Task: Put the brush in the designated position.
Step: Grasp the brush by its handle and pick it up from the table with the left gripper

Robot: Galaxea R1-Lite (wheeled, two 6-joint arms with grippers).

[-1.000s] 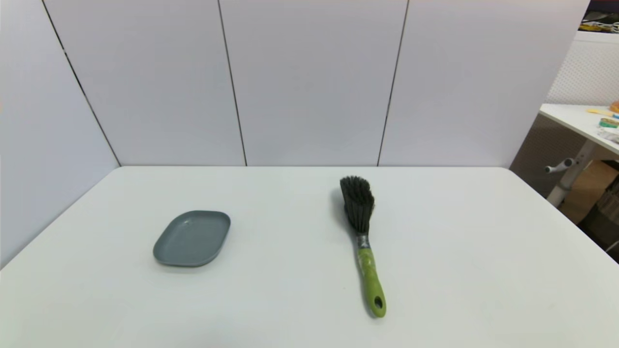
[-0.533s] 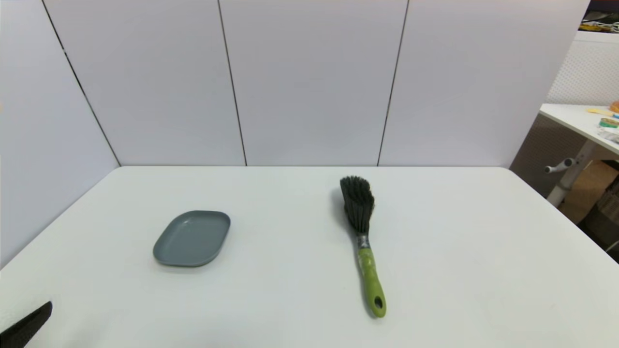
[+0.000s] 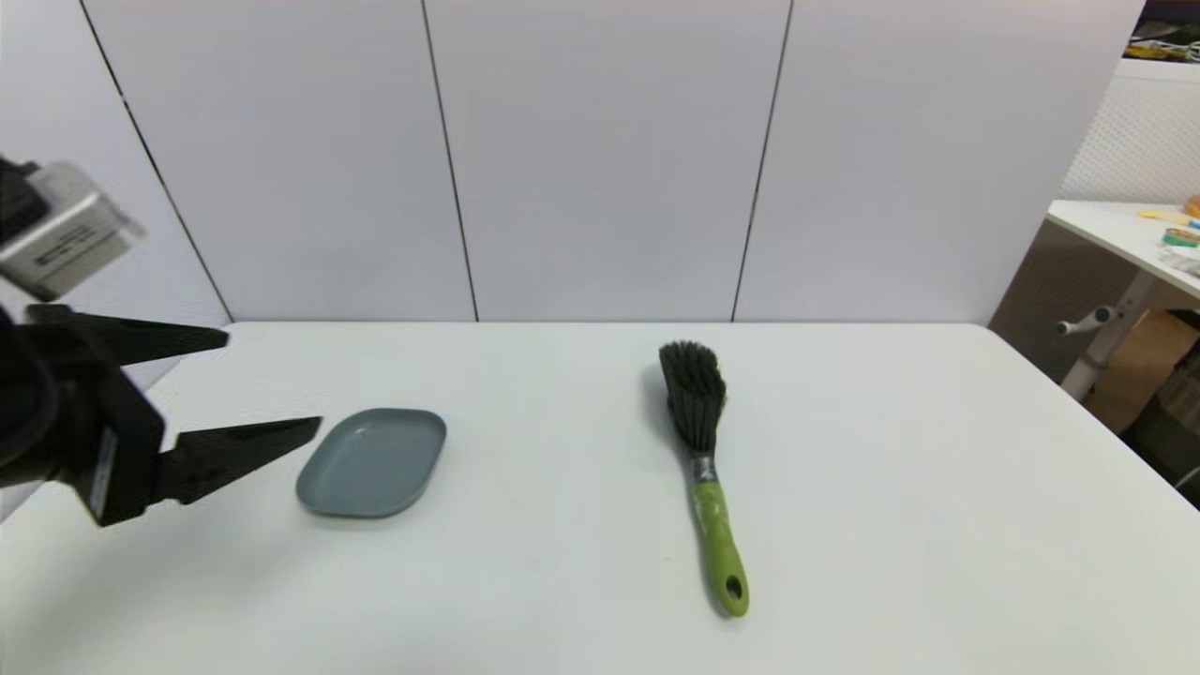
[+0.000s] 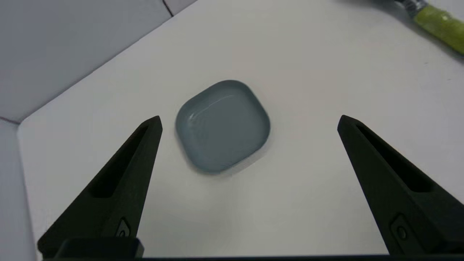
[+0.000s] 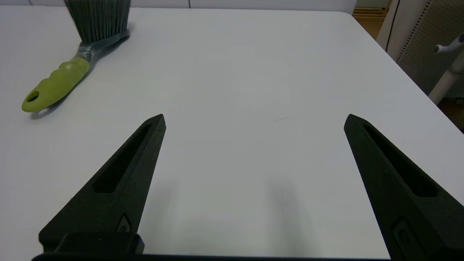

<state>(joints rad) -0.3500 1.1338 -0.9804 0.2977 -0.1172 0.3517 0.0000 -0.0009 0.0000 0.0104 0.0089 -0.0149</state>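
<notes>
While its arm is cut off at the picture edge, the left gripper (image 3: 272, 384) hangs with fingers spread beside the grey-blue plate (image 3: 373, 461). Right of centre on the white surface (image 3: 562, 581) lies the brush (image 3: 705, 459), untouched. The right gripper (image 5: 253, 119), fingers spread, hovers near its handle.

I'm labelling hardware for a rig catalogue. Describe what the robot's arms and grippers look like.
The left gripper has two long matte black fingers, wedge-shaped, tapering to points, each with a slot-like recess along it and a small oval mark near its base. They spring from a black block, above which sits a silvery-grey box with a dark label. The right gripper has matching fingers. No cables show.
</notes>
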